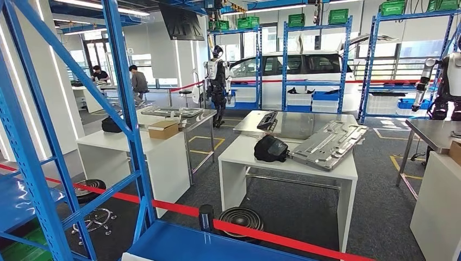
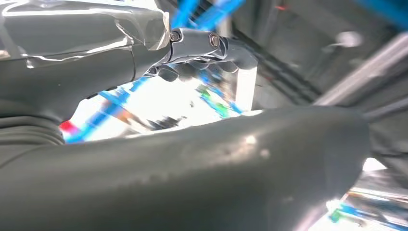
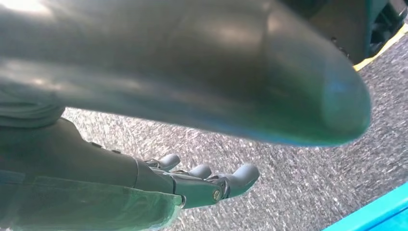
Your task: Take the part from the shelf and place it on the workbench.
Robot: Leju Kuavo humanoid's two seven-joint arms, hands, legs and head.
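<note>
A white workbench (image 1: 247, 157) stands in the middle of the head view. On it lie a large silver stamped metal part (image 1: 329, 144) and a black rounded part (image 1: 271, 148). The blue shelf (image 1: 179, 244) frames the left and bottom of that view, close to me. In the left wrist view my left hand (image 2: 144, 168) holds nothing, its thick thumb apart from the curved fingers (image 2: 202, 70), with blurred blue racking behind. In the right wrist view my right hand (image 3: 183, 185) hangs over grey carpet, its fingers (image 3: 240, 175) stretched out and holding nothing.
Red barrier tape (image 1: 244, 228) runs between the shelf and the workbench, above a black round object (image 1: 242, 220) on the floor. A white table with a cardboard box (image 1: 163, 129) stands at left and a steel table (image 1: 435, 133) at right. Another humanoid (image 1: 217, 76), a white car (image 1: 304, 68) and seated people (image 1: 138, 81) are farther back.
</note>
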